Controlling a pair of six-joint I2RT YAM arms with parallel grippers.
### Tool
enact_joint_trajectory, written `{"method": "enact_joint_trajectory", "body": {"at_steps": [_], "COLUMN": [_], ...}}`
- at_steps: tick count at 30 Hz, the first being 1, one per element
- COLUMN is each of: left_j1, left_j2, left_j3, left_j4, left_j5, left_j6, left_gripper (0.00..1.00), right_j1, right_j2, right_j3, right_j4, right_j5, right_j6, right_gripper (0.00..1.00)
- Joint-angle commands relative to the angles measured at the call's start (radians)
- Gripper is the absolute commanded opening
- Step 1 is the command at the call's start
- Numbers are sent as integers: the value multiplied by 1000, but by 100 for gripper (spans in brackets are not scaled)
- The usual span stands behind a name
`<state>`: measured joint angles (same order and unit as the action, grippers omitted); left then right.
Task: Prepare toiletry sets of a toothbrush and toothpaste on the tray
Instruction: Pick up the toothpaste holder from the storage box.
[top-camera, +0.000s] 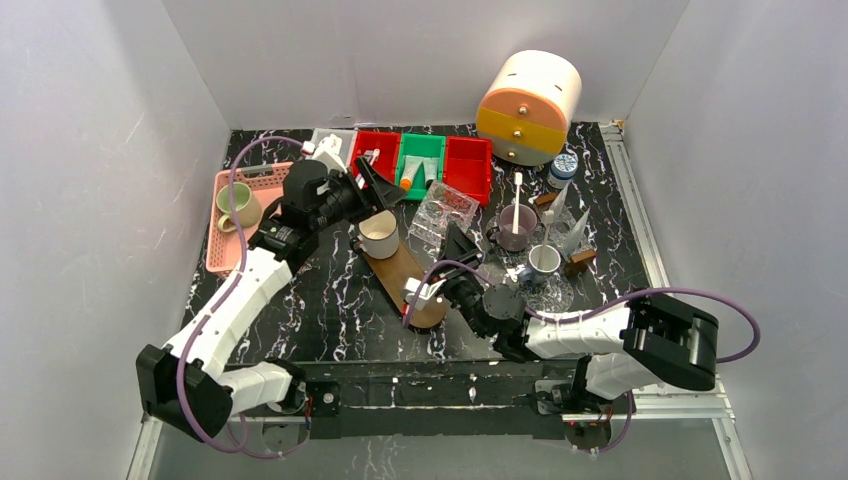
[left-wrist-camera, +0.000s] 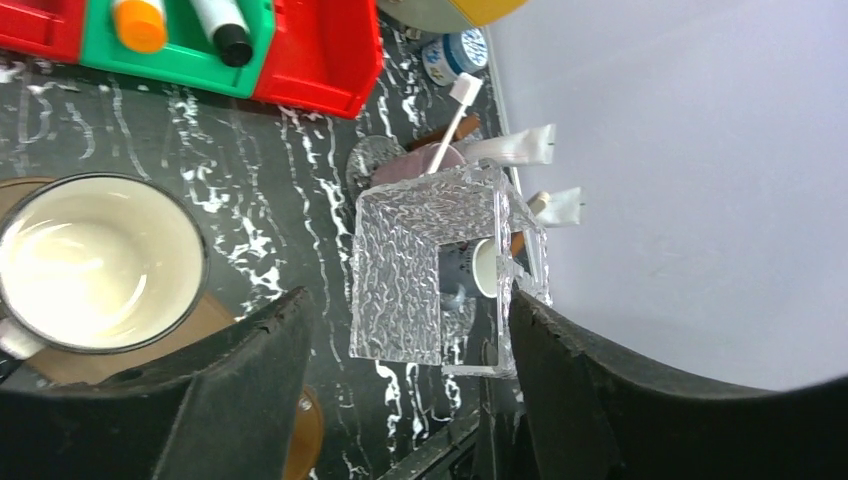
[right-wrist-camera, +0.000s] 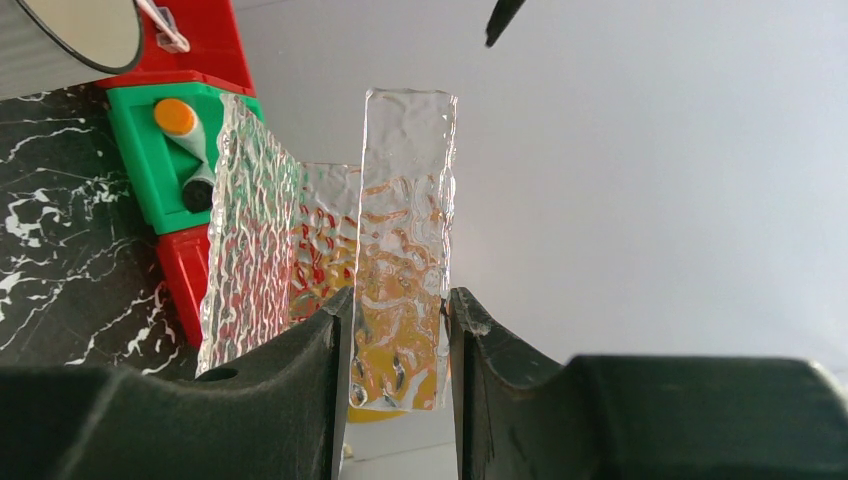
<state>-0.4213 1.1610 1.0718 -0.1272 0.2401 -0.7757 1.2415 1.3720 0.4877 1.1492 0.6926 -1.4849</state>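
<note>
Both pincers at the clear tray

Left pincer (left-wrist-camera: 405, 305) spread wide, touching nothing; two white tubes (top-camera: 409, 177) lie in the green bin (top-camera: 422, 140); clear tray (left-wrist-camera: 395, 260) tipped on its side, one wall clamped in right pincer (right-wrist-camera: 397, 345); toothbrush (top-camera: 516, 200) stands in a grey mug (top-camera: 518, 236) further right on the desk
</note>
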Motion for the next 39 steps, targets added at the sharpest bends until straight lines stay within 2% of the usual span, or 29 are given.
{"method": "enact_joint_trajectory", "body": {"at_steps": [1, 5, 16, 25, 33, 36, 39], "left_j1": [-16, -27, -49, -72, -74, -74, -74], "left_j2": [26, 53, 87, 120, 106, 99, 88], "left_j3": [-33, -50, -108, -132, -151, -163, -178], "left_j4": [113, 182, 297, 355, 410, 424, 446], "left_j5": [119, 174, 254, 299, 314, 316, 316], "left_j6": [-73, -113, -172, -193, -236, -253, -267], "left_gripper": [64, 56, 47, 31, 9, 0, 0], "right_j1": [20, 27, 42, 44, 47, 47, 51], "right_j2": [13, 34, 86, 110, 134, 148, 139], "right_j3": [-10, -11, -3, 6, 5, -6, -16], "right_j4": [204, 230, 264, 302, 312, 357, 344], "right_j5": [43, 49, 54, 48, 61, 75, 82], "right_j6": [-76, -102, -128, -147, -140, -150, -143], "right_gripper": [1, 1, 1, 1, 1, 18, 36]}}
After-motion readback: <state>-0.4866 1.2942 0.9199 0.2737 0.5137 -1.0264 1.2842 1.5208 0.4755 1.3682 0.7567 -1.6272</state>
